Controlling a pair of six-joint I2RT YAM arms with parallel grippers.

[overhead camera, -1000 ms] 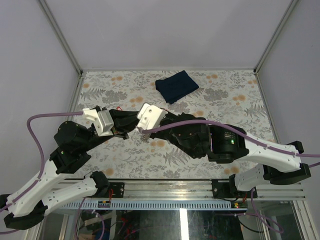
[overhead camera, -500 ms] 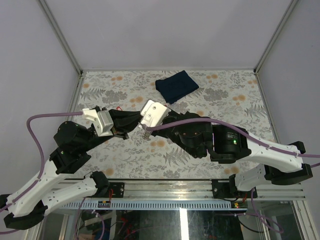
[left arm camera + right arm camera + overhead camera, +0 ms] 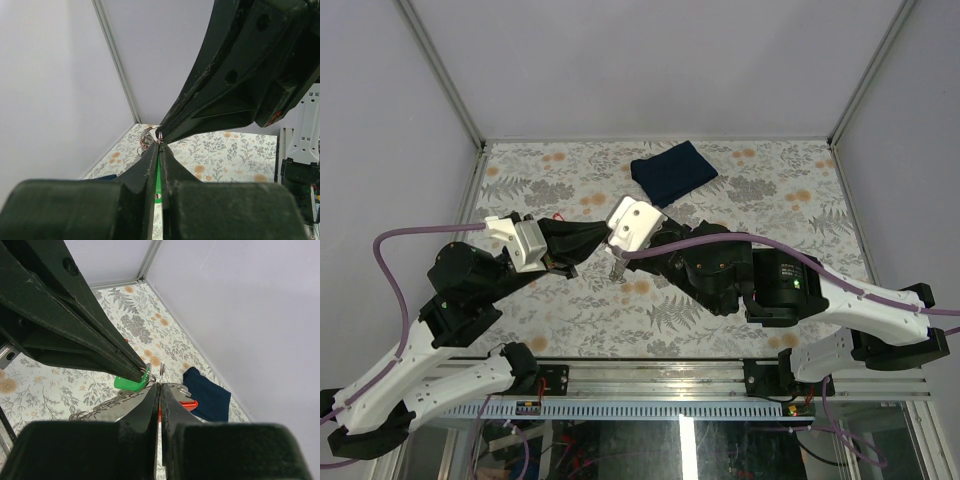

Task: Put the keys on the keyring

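Right gripper (image 3: 159, 386) jaws pressed together, closed left gripper (image 3: 160, 145) nearly tip to tip with it, thin silvery keyring loop (image 3: 148, 375) at the left tips, green-headed metal key (image 3: 131, 384) just below, red plastic tag (image 3: 187, 404) behind, all unreadable from above, folded dark blue cloth (image 3: 672, 172) farther back.

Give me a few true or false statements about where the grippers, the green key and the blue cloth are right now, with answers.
1. The left gripper and the right gripper are both shut. True.
2. The green key lies on the blue cloth. False: it is held at the left gripper's tip, off the cloth.
3. The cloth lies beyond both grippers, toward the far wall. True.
4. The grippers are at opposite edges of the table. False: their tips nearly meet over its middle.
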